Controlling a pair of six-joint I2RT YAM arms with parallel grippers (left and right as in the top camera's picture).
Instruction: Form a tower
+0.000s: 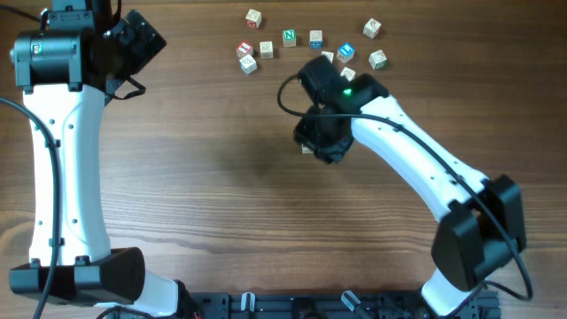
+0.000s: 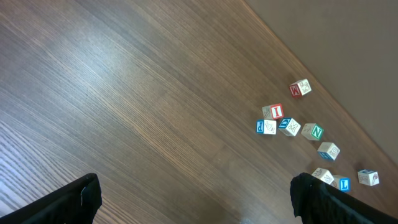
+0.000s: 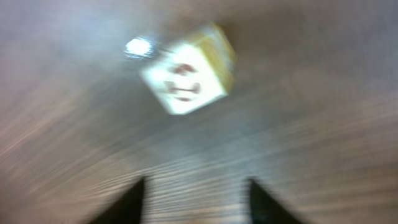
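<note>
In the right wrist view a pale wooden cube [image 3: 186,71] with red marks lies blurred on the table, ahead of my right gripper [image 3: 196,202]. That gripper is open with nothing between its fingers. In the overhead view the right gripper [image 1: 322,142] hangs over the middle of the table, and only a pale corner of the cube [image 1: 306,149] peeks out at its left edge. No tower shows; whether this cube stands on others I cannot tell. My left gripper [image 1: 135,37] is at the far left, wide open and empty [image 2: 199,211].
Several loose letter cubes [image 1: 289,37] lie scattered at the back of the table, just behind the right arm [image 1: 416,151]. The left wrist view shows the same cluster [image 2: 288,126] at its right, near the table's far edge [image 2: 323,93].
</note>
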